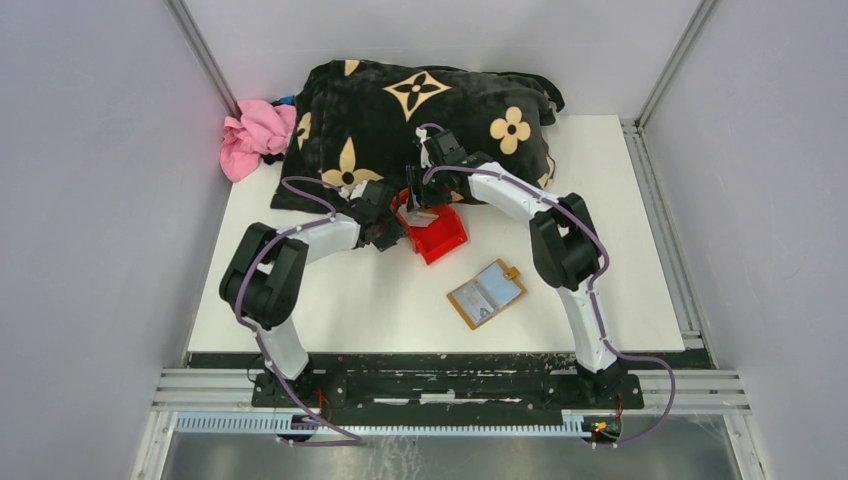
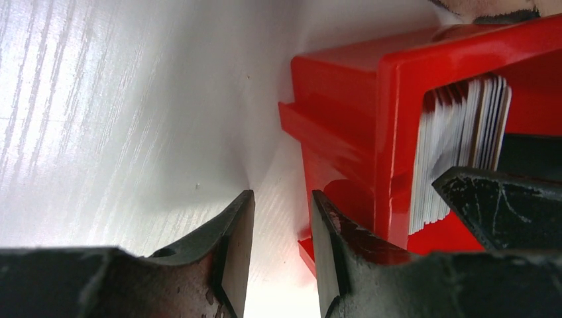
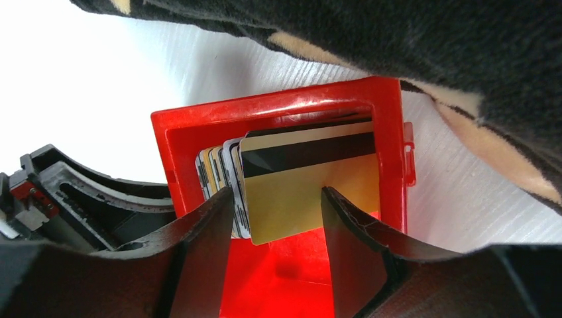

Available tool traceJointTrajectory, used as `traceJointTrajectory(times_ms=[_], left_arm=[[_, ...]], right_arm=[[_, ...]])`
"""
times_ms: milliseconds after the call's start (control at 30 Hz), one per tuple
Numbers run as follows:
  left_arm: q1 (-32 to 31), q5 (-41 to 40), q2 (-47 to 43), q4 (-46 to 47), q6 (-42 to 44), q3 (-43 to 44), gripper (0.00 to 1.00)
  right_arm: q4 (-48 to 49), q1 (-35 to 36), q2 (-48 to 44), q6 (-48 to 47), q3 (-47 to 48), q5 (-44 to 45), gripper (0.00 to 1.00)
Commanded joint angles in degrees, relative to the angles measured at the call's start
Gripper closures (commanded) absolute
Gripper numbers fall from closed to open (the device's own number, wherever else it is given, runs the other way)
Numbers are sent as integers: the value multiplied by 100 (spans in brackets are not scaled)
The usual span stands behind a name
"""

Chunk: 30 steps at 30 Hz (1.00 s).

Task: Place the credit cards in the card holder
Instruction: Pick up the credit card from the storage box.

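Right gripper: we read jaws part-open, empty, poised at gold card, black-striped, frontmost of cards standing upright in red bin. Left gripper: narrow gap, empty, beside bin wall. Step, as we judge: picking a card. Next: pinch thin glossy plastic, lift straight. Holder, tan, open flat on table, near bin

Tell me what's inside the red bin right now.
A stack of credit cards stands on edge inside the red bin, a gold one with a black stripe in front. The right gripper hides part of the stack; count unclear.
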Motion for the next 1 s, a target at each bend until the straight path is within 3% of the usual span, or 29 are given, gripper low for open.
traceJointTrajectory(times_ms=[0,433,833,967], left_arm=[[28,81,43,254,44,222,56],[68,-37,237,54,267,473,56],[166,-29,54,109,388,252,56],[172,-42,-48,117,410,155,56]], right_arm=[[65,71,-404,158,-24,-270,44],[-87,221,-531,146,160,-258,56],[-232,364,-988,-139,-44,347,67],[-368,415,-1080,-244,-64,666,75]])
